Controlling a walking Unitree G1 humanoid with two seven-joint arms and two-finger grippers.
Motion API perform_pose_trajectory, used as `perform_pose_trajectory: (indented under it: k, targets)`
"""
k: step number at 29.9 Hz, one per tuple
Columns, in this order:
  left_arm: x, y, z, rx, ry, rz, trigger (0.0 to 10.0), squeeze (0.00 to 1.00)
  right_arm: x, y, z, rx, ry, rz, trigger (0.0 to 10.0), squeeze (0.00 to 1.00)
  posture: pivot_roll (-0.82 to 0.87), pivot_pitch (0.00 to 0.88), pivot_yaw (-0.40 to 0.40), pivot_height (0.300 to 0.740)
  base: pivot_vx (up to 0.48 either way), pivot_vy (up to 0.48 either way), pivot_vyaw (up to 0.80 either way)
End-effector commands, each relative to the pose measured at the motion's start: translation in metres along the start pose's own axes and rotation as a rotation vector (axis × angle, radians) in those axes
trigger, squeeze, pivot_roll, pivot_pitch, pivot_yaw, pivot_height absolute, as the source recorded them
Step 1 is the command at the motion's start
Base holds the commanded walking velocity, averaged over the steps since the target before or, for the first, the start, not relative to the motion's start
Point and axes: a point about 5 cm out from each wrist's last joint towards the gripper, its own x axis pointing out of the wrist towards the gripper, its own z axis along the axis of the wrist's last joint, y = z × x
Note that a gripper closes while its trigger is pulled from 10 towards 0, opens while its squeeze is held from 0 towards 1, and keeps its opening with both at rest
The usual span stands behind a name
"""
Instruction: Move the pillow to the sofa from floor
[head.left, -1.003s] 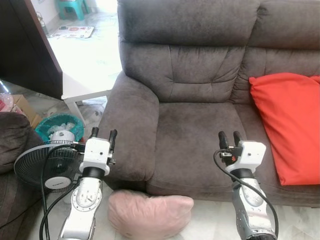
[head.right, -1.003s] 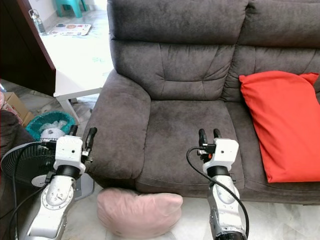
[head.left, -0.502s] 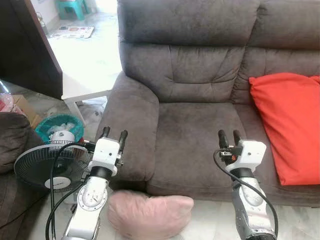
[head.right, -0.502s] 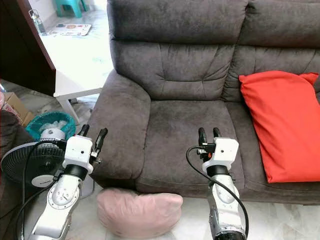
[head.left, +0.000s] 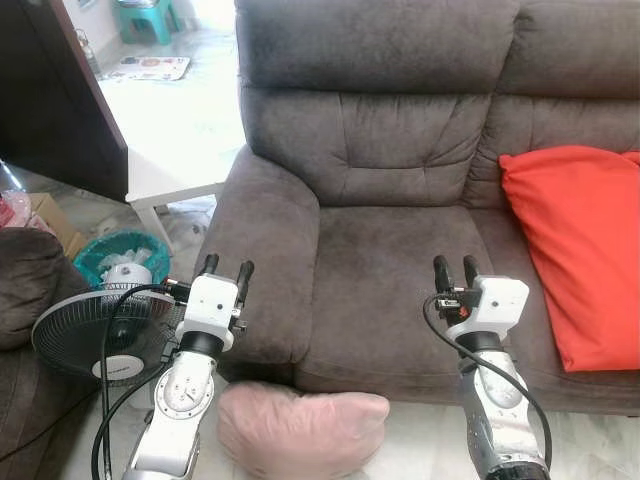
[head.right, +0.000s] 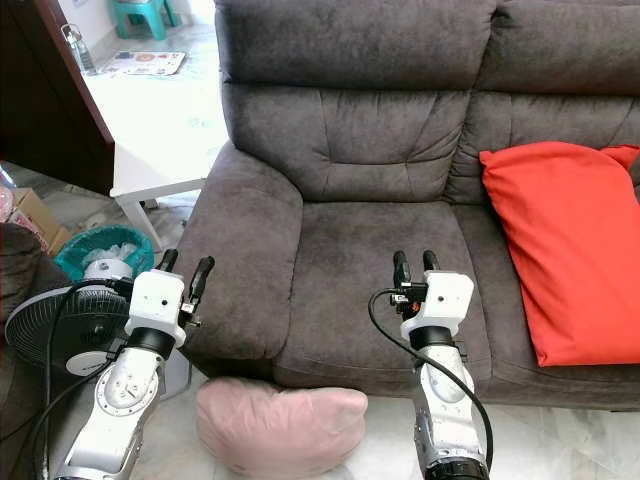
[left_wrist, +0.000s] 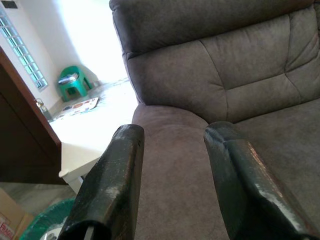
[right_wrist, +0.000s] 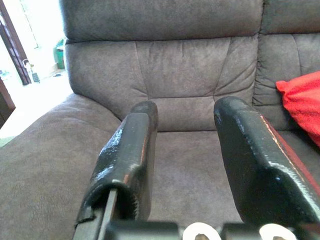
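A pale pink pillow (head.left: 300, 428) lies on the floor tight against the front of the dark grey sofa (head.left: 390, 240). My left gripper (head.left: 227, 268) is open, raised above the pillow's left end, in front of the sofa's armrest (head.left: 262, 260). My right gripper (head.left: 450, 270) is open too, held over the front of the seat cushion, up and to the right of the pillow. Both wrist views look along empty fingers (left_wrist: 112, 185) (right_wrist: 127, 160) at the sofa back.
A red cushion (head.left: 575, 250) leans on the right seat. A black floor fan (head.left: 95, 335) with cable stands by my left arm, a teal basket (head.left: 118, 250) behind it. A white low table (head.left: 170, 130) and dark cabinet (head.left: 50, 100) sit at the back left.
My left arm has moved slightly right, still in front of the armrest. The right arm has barely shifted.
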Motion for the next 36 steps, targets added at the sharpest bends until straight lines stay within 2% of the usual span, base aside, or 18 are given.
perform_pose_trajectory:
  k: [1, 17, 36]
  targets:
    - [0.002, 0.0026, 0.0022, -0.008, -0.011, 0.016, 10.0, 0.0, 0.0001, -0.0005, 0.0001, -0.005, 0.002, 0.0, 10.0, 0.0, 0.13, 0.059, -0.005, 0.74, 0.0, 0.0, 0.0]
    - [0.0015, 0.0037, 0.0013, -0.015, -0.003, 0.033, 10.0, 0.0, 0.0012, -0.003, -0.0026, -0.018, 0.043, -0.005, 10.0, 0.0, 0.13, 0.075, -0.011, 0.74, 0.0, 0.0, 0.0]
    - [0.0028, 0.0053, 0.0002, -0.014, 0.002, 0.046, 10.0, 0.0, 0.0011, -0.0003, -0.0043, -0.018, 0.062, 0.013, 10.0, 0.0, 0.13, 0.084, -0.018, 0.66, 0.0, 0.0, 0.0]
